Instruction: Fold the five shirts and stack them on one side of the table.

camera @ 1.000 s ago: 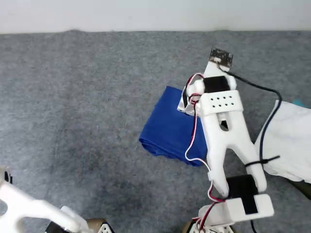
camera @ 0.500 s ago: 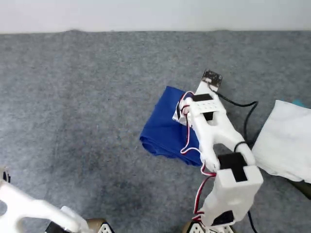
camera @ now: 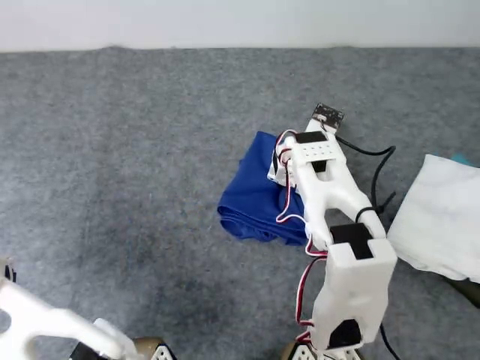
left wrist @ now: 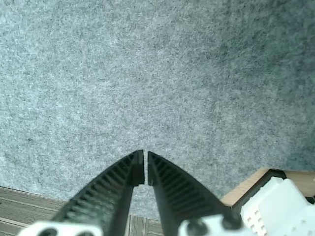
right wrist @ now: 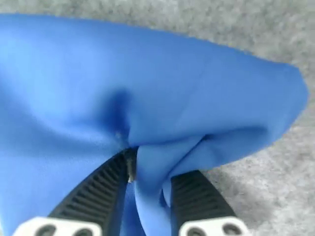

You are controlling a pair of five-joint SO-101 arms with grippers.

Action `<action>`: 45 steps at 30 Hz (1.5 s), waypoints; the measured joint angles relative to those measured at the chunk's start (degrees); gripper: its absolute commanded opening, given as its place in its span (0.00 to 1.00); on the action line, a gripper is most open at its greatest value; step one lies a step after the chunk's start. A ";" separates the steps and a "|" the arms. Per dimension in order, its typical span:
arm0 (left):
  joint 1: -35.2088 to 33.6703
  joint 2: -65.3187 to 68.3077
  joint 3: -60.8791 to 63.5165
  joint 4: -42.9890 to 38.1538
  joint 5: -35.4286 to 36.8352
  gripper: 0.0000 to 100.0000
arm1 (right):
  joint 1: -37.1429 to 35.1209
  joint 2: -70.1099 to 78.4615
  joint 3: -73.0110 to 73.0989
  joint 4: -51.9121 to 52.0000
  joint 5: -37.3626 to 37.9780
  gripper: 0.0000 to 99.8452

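Right claw (right wrist: 156, 166) clamped on the folded blue shirt (camera: 251, 199), centre frame; left claw (left wrist: 145, 158) closed. White shirt (camera: 439, 225) lies folded at right; most work likely done.

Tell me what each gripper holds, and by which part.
The right gripper is shut on a bunched fold of the folded blue cloth shirt. The left gripper is shut over grey carpet, holding nothing.

Hidden and cropped
The right arm (camera: 324, 187) covers part of the blue shirt (camera: 251, 199); the white shirt (camera: 439, 225) runs off-frame.
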 measured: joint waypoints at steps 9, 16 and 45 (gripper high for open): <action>0.00 0.00 0.00 0.00 0.00 0.02 | 1.05 -11.69 0.44 8.09 9.05 0.01; 0.00 0.00 0.00 0.00 0.00 0.02 | 5.27 -25.85 0.44 16.44 16.09 0.01; 0.00 0.00 0.00 0.00 0.00 0.03 | 40.70 -45.71 2.73 13.36 44.57 0.01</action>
